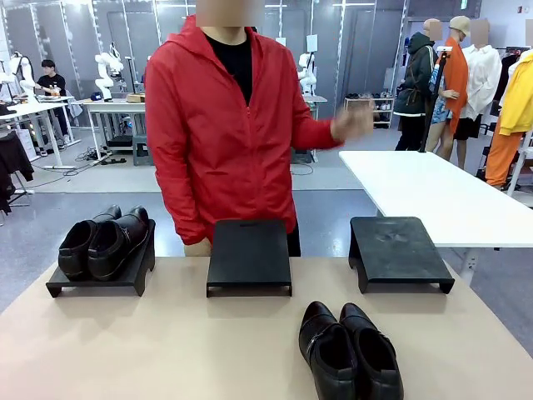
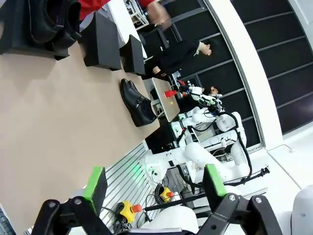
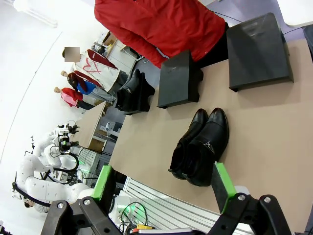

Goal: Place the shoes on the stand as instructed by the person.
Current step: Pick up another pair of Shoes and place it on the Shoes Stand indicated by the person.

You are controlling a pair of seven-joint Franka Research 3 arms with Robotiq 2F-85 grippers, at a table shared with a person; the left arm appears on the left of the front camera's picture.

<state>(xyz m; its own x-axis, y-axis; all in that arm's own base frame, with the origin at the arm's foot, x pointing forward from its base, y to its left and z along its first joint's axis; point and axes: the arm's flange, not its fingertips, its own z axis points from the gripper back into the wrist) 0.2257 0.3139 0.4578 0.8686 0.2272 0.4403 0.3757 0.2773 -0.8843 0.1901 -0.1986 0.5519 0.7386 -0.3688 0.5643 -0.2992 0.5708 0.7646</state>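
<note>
One pair of glossy black shoes [image 1: 350,354] lies on the beige table near its front edge, right of centre, also seen as the pair [image 3: 200,147] and the pair [image 2: 137,103]. A second pair [image 1: 104,242] sits on the left black stand [image 1: 58,283]. The middle stand [image 1: 250,254] and the right stand [image 1: 398,250] are bare. The person in the red jacket [image 1: 221,133] stands behind the middle stand with a blurred hand [image 1: 354,121] raised to the right. My left gripper [image 2: 151,188] is open, high above the table. My right gripper [image 3: 164,186] is open, high and off to the side of the near shoes.
A white table [image 1: 433,196] stands behind the right stand. Other people, benches and robot arms are far behind the person. Bare beige tabletop [image 1: 166,350] stretches left of the loose pair.
</note>
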